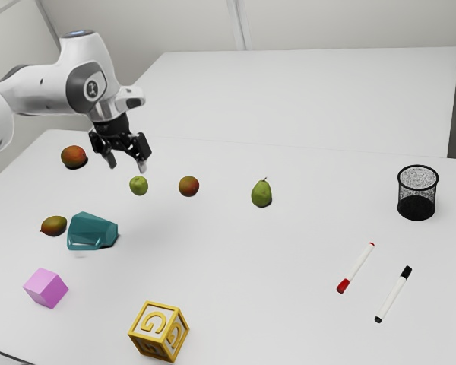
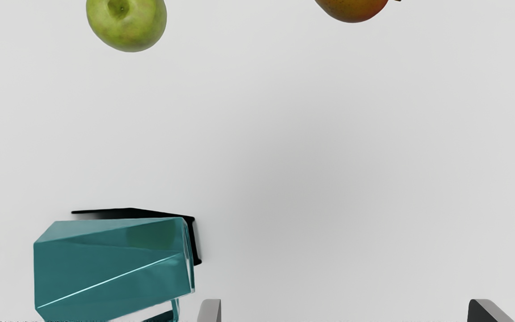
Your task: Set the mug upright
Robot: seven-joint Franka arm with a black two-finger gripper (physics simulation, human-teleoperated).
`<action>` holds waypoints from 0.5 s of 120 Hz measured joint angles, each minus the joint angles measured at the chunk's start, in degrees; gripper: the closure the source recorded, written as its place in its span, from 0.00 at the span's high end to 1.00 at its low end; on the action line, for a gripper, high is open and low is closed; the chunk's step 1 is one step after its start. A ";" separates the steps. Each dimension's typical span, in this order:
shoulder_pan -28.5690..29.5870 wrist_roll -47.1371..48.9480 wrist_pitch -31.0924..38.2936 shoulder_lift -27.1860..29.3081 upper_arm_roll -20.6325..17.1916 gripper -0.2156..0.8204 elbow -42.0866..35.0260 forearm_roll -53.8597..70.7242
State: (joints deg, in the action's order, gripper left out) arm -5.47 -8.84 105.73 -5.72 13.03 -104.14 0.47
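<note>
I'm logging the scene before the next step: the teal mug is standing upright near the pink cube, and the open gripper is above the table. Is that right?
Not quite: the mug lies on its side, as the exterior view shows. It is near the pink cube, and the open gripper is above the table.

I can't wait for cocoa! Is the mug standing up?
No, the teal mug is tipped over: its long side lies along the table, with its rim facing sideways.
</note>
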 joint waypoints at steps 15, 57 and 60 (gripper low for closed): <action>1.11 -0.45 0.30 -0.07 1.60 0.79 0.08 -0.70; 16.74 -8.36 -6.36 -16.02 2.78 0.79 16.25 -14.15; 17.45 -8.94 -7.03 -17.32 2.73 0.79 17.39 -14.70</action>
State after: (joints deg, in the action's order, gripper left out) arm 11.98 -17.78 98.70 -23.04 15.76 -86.75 -14.23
